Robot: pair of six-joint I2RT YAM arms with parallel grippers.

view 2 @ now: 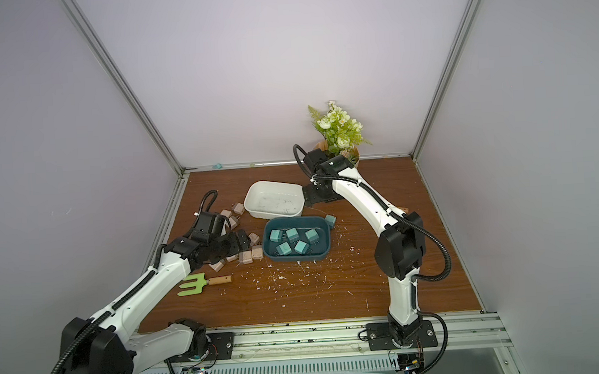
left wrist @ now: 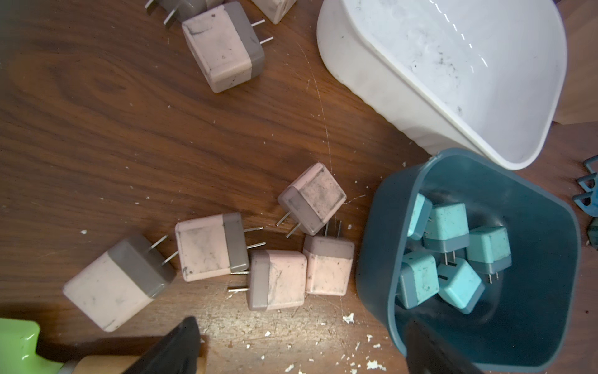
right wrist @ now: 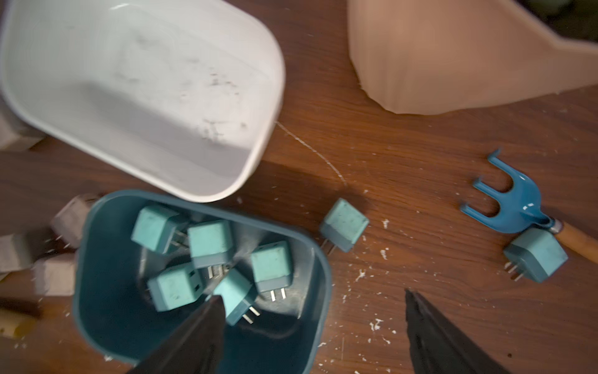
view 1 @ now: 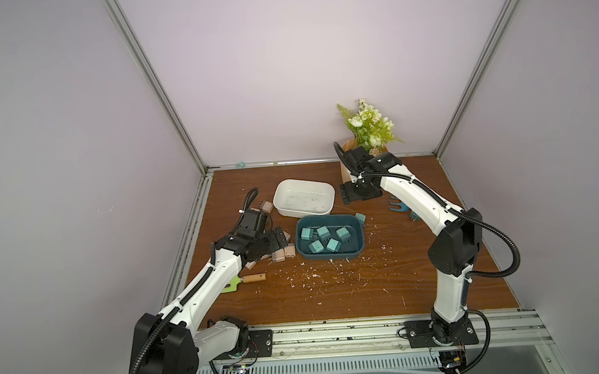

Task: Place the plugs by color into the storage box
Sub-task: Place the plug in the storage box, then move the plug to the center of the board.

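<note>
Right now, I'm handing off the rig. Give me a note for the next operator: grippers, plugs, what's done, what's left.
Left gripper: open, empty, over the tan plugs.
Right gripper: open, empty, by the teal tub.
Done: five teal plugs lie in the teal tub.
Left: one teal plug beside that tub and another teal plug by the blue fork. No tan plug is boxed yet, and the white tub is empty.

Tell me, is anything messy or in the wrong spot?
Yes: white crumbs litter the table. One teal plug lies beside the teal tub, not in it; another sits by the blue fork. The tan plugs lie loose, and the white tub is empty.
</note>
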